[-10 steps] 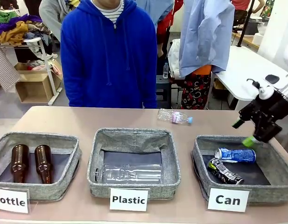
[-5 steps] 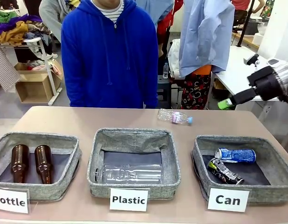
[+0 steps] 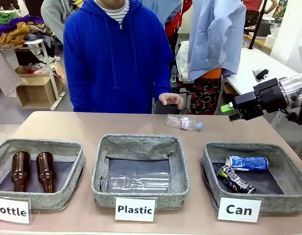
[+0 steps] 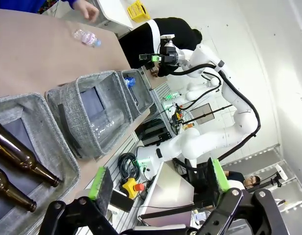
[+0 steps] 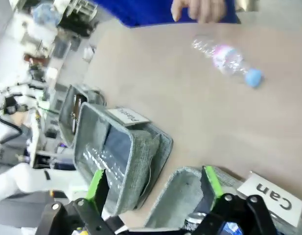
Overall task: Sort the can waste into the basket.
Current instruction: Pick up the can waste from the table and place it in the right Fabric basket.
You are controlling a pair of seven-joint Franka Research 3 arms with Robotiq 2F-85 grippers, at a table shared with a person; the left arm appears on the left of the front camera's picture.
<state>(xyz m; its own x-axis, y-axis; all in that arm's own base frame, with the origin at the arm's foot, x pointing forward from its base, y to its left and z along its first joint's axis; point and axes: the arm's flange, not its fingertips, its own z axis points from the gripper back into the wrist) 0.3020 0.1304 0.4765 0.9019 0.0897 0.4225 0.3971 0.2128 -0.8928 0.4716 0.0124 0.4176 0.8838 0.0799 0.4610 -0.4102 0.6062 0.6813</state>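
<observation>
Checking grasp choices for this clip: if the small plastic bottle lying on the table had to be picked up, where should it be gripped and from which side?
Probably across its clear middle, coming straight down from above. The small plastic bottle lies on its side on the bare table, blue cap toward the robot's right, so its round sides are free to pinch. The person's hand hovers just behind it, so approaching from the robot's side looks safer.

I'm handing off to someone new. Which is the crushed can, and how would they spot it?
Look at the grey basket behind the white "Can" card, the rightmost of three on the table. Two cans lie inside; the crushed can is the nearer one, dark and dented, unlike the smooth blue and white can behind it.
</observation>
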